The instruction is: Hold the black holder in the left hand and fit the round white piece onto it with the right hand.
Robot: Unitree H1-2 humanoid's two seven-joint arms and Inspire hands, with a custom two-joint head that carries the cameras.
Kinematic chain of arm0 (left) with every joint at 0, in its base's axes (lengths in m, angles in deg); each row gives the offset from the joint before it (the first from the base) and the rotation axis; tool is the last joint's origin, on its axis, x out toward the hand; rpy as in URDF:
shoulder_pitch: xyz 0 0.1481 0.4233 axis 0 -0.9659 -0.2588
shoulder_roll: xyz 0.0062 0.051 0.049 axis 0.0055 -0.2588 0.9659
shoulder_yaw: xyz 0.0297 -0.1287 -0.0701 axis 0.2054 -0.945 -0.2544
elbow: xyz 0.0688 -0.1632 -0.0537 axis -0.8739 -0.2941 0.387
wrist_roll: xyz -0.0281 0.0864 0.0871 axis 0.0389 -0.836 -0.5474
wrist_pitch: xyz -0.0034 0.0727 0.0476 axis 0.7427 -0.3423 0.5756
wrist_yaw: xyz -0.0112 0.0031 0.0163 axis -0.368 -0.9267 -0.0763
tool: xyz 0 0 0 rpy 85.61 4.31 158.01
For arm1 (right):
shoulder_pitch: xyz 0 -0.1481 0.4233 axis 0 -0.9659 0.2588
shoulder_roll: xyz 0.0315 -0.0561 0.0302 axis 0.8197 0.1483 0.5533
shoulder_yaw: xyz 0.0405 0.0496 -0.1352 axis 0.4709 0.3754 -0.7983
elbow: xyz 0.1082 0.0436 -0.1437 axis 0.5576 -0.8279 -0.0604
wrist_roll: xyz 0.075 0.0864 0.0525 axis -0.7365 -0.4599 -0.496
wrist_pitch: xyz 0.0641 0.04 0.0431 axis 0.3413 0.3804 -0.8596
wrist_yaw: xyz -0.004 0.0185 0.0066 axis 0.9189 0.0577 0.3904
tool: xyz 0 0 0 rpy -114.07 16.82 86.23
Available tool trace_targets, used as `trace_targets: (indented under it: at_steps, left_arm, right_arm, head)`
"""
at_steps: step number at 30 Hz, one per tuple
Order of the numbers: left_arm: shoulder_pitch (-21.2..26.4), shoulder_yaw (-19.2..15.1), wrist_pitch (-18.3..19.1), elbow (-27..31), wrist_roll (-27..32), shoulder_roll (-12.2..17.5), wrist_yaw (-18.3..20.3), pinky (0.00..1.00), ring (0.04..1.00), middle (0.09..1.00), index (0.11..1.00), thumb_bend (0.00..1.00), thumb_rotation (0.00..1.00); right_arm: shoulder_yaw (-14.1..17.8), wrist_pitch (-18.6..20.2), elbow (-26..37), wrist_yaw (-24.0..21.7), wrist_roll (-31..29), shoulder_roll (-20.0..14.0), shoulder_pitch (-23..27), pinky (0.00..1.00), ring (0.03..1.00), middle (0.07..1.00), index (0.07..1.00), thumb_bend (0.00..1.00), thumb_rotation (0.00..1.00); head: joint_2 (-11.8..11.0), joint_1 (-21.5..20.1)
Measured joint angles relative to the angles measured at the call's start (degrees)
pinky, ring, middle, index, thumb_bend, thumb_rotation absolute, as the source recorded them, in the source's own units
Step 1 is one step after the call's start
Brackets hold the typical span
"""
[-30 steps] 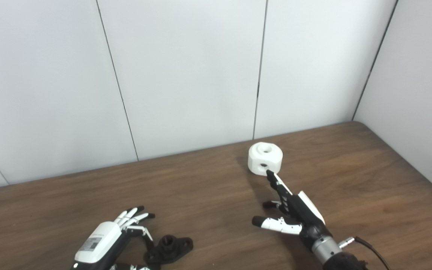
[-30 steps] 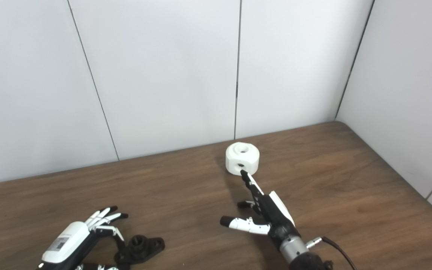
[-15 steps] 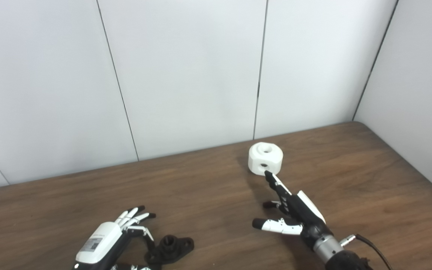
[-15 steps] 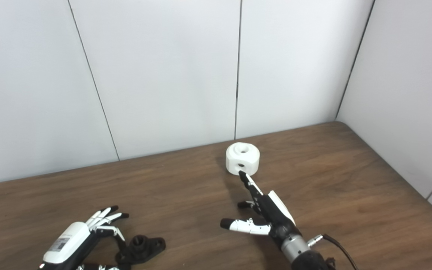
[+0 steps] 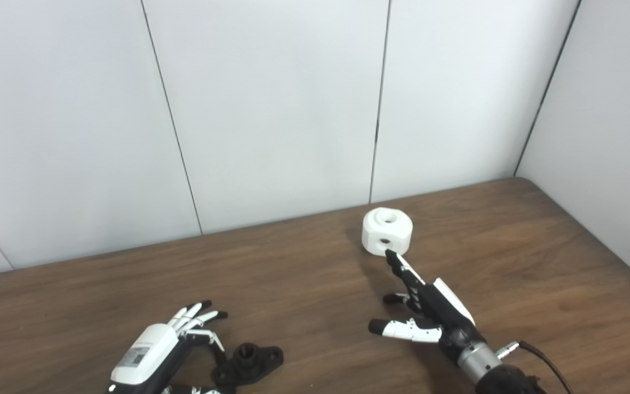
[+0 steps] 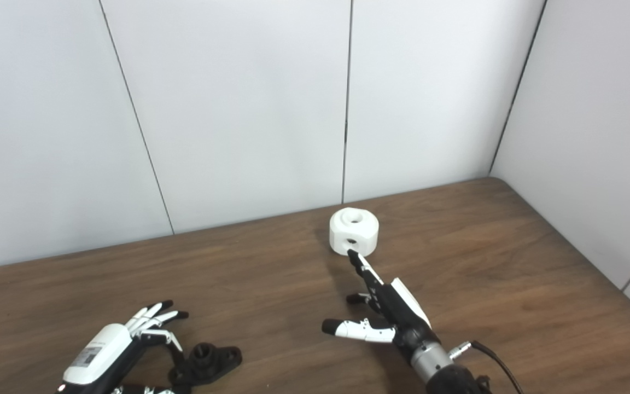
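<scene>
Right hand (image 5: 430, 312): open and holding nothing. One finger points far ahead and the thumb sticks out to the side.
Fingertip: right at the near side of the white piece (image 5: 386, 230), maybe touching it. I cannot tell for sure.
White piece: sits on the worktop (image 5: 512, 262), straight ahead of the right hand, toward the wall. Its top hole faces up.
Left hand (image 5: 153, 350): thumb and index finger pinching one end of the holder, other fingers stretched out.
Holder (image 5: 249, 362): held by one end in the left hand.
Nearer hand: the right hand for the white piece, the left for the holder.
</scene>
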Motion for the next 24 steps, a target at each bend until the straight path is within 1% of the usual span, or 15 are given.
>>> trace_targets:
  at_steps: [2, 3, 5, 9, 10, 11, 13, 14, 15, 16, 17, 18, 19, 21, 24]
  left_arm:
    - [0.00, 0.00, 0.02, 0.00, 0.00, 0.00, 0.02, 1.00, 0.992, 0.899, 0.480, 0.52, 0.05]
    - [0.00, 0.00, 0.03, 0.00, 0.00, 0.00, 0.03, 1.00, 0.992, 0.899, 0.480, 0.52, 0.05]
    - [0.00, -0.01, 0.06, 0.00, 0.00, -0.01, 0.04, 1.00, 0.990, 0.898, 0.480, 0.52, 0.05]
    - [0.00, -0.01, 0.16, 0.05, 0.00, -0.01, 0.09, 1.00, 0.992, 0.897, 0.480, 0.52, 0.05]
    - [0.00, -0.01, 0.18, 0.06, 0.00, -0.02, 0.13, 1.00, 0.992, 0.897, 0.480, 0.52, 0.05]
    - [0.00, -0.02, 0.18, 0.06, 0.01, -0.02, 0.14, 1.00, 0.992, 0.897, 0.480, 0.52, 0.05]
    - [0.00, -0.02, 0.18, 0.05, 0.01, -0.03, 0.14, 1.00, 0.992, 0.897, 0.480, 0.52, 0.05]
    - [0.00, -0.02, 0.18, 0.05, 0.01, -0.03, 0.17, 1.00, 0.993, 0.899, 0.480, 0.52, 0.05]
    - [0.00, -0.02, 0.21, 0.06, 0.01, -0.03, 0.23, 1.00, 0.994, 0.899, 0.480, 0.52, 0.05]
    - [0.00, -0.03, 0.27, 0.08, 0.02, -0.03, 0.30, 1.00, 0.994, 0.899, 0.480, 0.52, 0.05]
    - [0.00, -0.03, 0.30, 0.10, 0.02, -0.04, 0.37, 1.00, 0.993, 0.897, 0.480, 0.52, 0.05]
    - [0.00, -0.04, 0.33, 0.11, 0.01, -0.04, 0.39, 1.00, 0.992, 0.897, 0.480, 0.52, 0.05]
    - [0.00, -0.04, 0.35, 0.11, 0.01, -0.05, 0.41, 1.00, 0.992, 0.897, 0.480, 0.52, 0.05]
    - [0.00, -0.06, 0.37, 0.12, 0.01, -0.05, 0.45, 1.00, 0.992, 0.898, 0.480, 0.52, 0.05]
    - [0.00, -0.06, 0.37, 0.11, 0.00, -0.09, 0.46, 1.00, 0.992, 0.898, 0.480, 0.52, 0.05]
  right_arm:
    - [0.02, 0.00, 0.00, -0.04, -0.10, 0.00, -0.01, 0.76, 0.923, 0.985, 1.000, 0.75, 0.71]
    - [0.05, 0.01, 0.00, -0.07, -0.26, 0.00, -0.02, 0.76, 0.924, 0.986, 1.000, 0.75, 0.70]
    - [0.10, 0.04, 0.00, -0.08, -0.57, 0.02, -0.05, 0.67, 0.882, 0.988, 1.000, 0.73, 0.63]
    - [0.13, 0.09, 0.01, -0.08, -0.71, 0.04, -0.05, 0.63, 0.846, 0.979, 1.000, 0.71, 0.59]
    - [0.13, 0.09, 0.01, -0.08, -0.70, 0.04, -0.05, 0.61, 0.826, 0.962, 0.997, 0.70, 0.58]
    - [0.13, 0.05, 0.00, -0.06, -0.68, 0.05, -0.05, 0.57, 0.773, 0.897, 0.970, 0.70, 0.53]
    - [0.18, -0.20, -0.14, 0.00, -0.56, 0.12, -0.05, 0.53, 0.724, 0.834, 0.933, 0.70, 0.48]
    - [0.37, -0.44, -0.31, 0.09, -0.57, 0.22, -0.04, 0.43, 0.582, 0.685, 0.825, 0.70, 0.39]
    - [0.63, -0.92, -0.69, 0.40, -0.61, 0.45, -0.02, 0.37, 0.493, 0.589, 0.738, 0.68, 0.31]
    - [1.11, -1.60, -1.37, 0.85, -0.80, 0.92, 0.02, 0.31, 0.401, 0.502, 0.637, 0.60, 0.16]
    - [1.57, -3.21, -2.43, 1.44, -1.17, 1.58, 0.06, 0.26, 0.327, 0.448, 0.573, 0.56, 0.08]
    - [1.96, -4.60, -3.39, 1.77, -1.53, 2.42, 0.06, 0.19, 0.239, 0.407, 0.526, 0.53, 0.03]
    - [2.13, -5.79, -4.20, 2.21, -1.55, 2.84, 0.06, 0.15, 0.203, 0.438, 0.502, 0.53, 0.02]
    - [2.21, -7.49, -5.14, 2.55, -1.49, 2.83, 0.06, 0.12, 0.169, 0.391, 0.494, 0.51, 0.00]
    - [2.16, -7.82, -5.42, 2.49, -1.48, 2.58, 0.13, 0.11, 0.161, 0.381, 0.493, 0.51, 0.00]
  head:
    - [0.00, 0.00]
    - [0.00, 0.00]
    - [-0.09, -0.09]
    - [-0.09, 0.00]
    - [-0.09, 0.00]
    - [-0.09, -0.09]
    - [-0.09, -0.09]
    - [-0.09, -0.09]
    - [-0.09, -0.09]
    - [-0.09, 0.00]
    - [-0.09, 0.00]
    - [-0.09, 0.00]
    - [-0.09, 0.00]
    - [-0.09, -0.09]
    - [-0.09, 0.09]
